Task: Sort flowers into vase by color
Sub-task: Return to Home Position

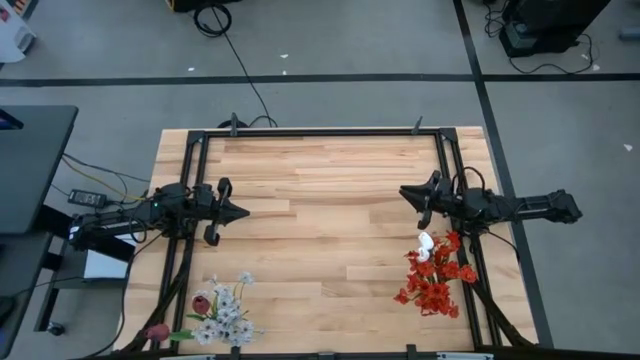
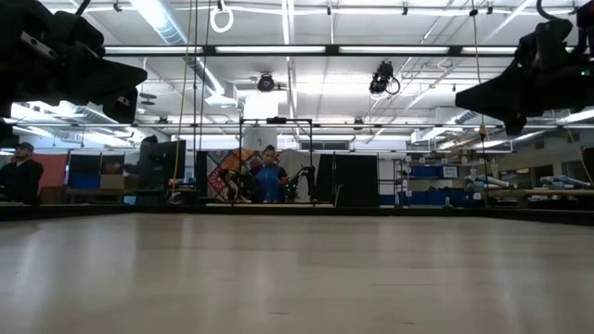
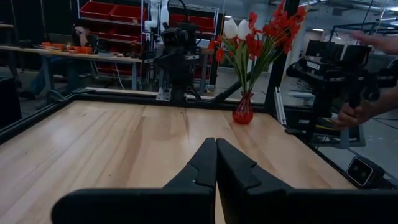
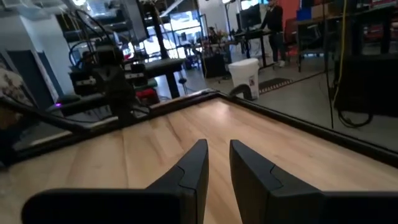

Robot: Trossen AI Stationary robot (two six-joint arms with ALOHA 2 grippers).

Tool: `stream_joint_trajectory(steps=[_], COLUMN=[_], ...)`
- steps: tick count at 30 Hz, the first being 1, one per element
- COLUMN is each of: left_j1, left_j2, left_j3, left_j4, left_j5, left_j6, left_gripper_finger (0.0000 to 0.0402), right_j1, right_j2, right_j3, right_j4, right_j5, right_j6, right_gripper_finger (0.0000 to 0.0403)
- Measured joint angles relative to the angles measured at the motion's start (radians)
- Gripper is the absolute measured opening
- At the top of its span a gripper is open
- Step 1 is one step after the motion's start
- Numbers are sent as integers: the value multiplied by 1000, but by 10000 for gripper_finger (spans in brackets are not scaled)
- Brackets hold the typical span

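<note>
Red clustered flowers (image 1: 432,283) with two white tulips (image 1: 425,243) stand near the table's near right corner. In the left wrist view their stems stick into a small red vase (image 3: 242,111). White blossom sprays (image 1: 225,312) and maroon tulip buds (image 1: 203,301) stand together at the near left. Whatever holds them is hidden under the blooms. My left gripper (image 1: 245,212) hovers level at the table's left side, shut and holding nothing (image 3: 216,142). My right gripper (image 1: 403,190) hovers level at the right side, just beyond the red flowers. Its fingers are slightly apart with nothing between them (image 4: 217,146).
A black frame (image 1: 320,132) runs around the wooden table top (image 1: 330,220), whose middle lies bare between the two grippers. A person's hands (image 3: 351,112) show beyond the table's near edge.
</note>
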Motion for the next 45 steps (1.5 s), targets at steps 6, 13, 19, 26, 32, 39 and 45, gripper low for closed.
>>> stream_joint_trajectory(steps=[6, 13, 19, 26, 32, 39, 45], left_j1=[0, 0, 0, 0, 0, 0, 0], left_j2=[0, 0, 0, 0, 0, 0, 0], left_j3=[0, 0, 0, 0, 0, 0, 0], left_j4=[0, 0, 0, 0, 0, 0, 0], left_j5=[0, 0, 0, 0, 0, 0, 0], left_j6=[0, 0, 0, 0, 0, 0, 0], left_gripper_finger=[9, 9, 9, 9, 9, 9, 9], right_j1=[0, 0, 0, 0, 0, 0, 0], right_j2=[-2, -2, -2, -2, -2, -2, -2], right_j3=[20, 21, 21, 21, 21, 21, 21], right_j4=[72, 90, 90, 90, 90, 90, 90], right_j5=[-25, -25, -25, -25, -25, -25, -25], right_j6=[-21, -35, -35, -35, -35, -35, -35], right_gripper_finger=[75, 75, 75, 75, 75, 75, 75])
